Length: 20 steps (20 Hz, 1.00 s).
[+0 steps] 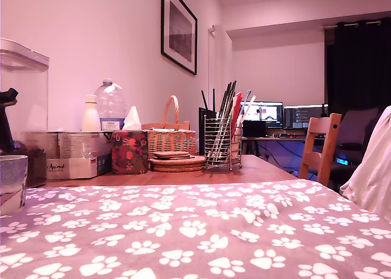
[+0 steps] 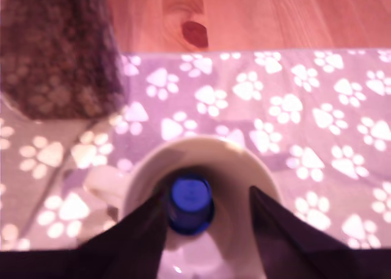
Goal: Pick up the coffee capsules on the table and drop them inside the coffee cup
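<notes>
My claw (image 2: 206, 195) spread open over coffee cup (image 2: 201, 146); blue capsule (image 2: 190, 202) sits between fingers, one finger clearly apart from it.

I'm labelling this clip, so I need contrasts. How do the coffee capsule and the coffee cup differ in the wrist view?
Colour: the capsule is dark blue, while the cup is pale whitish.
Size: the cup is much wider, and the capsule sits well inside the cup's rim outline.
Place: the cup stands on the paw-print cloth, while the capsule shows within the cup's opening.
Shared: both look round from above.
</notes>
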Tool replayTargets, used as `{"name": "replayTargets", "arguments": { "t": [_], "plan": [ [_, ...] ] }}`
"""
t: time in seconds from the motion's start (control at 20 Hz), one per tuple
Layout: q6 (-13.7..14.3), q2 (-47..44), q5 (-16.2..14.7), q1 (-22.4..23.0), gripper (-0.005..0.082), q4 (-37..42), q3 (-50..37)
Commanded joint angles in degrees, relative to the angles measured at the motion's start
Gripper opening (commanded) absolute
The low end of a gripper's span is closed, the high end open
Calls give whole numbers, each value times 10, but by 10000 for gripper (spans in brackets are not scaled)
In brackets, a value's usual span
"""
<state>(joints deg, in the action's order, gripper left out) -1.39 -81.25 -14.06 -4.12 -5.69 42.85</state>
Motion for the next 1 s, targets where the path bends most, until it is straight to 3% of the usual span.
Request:
{"name": "replayTargets", "arguments": {
  "t": [0.0, 0.15, 0.95],
  "plan": [
    [-3, 8, -10, 2, 244, -5, -1],
    [-3, 25, -22, 2, -26, -3, -1],
    [-16, 223, -19, 2, -19, -16, -31]
  ]
}}
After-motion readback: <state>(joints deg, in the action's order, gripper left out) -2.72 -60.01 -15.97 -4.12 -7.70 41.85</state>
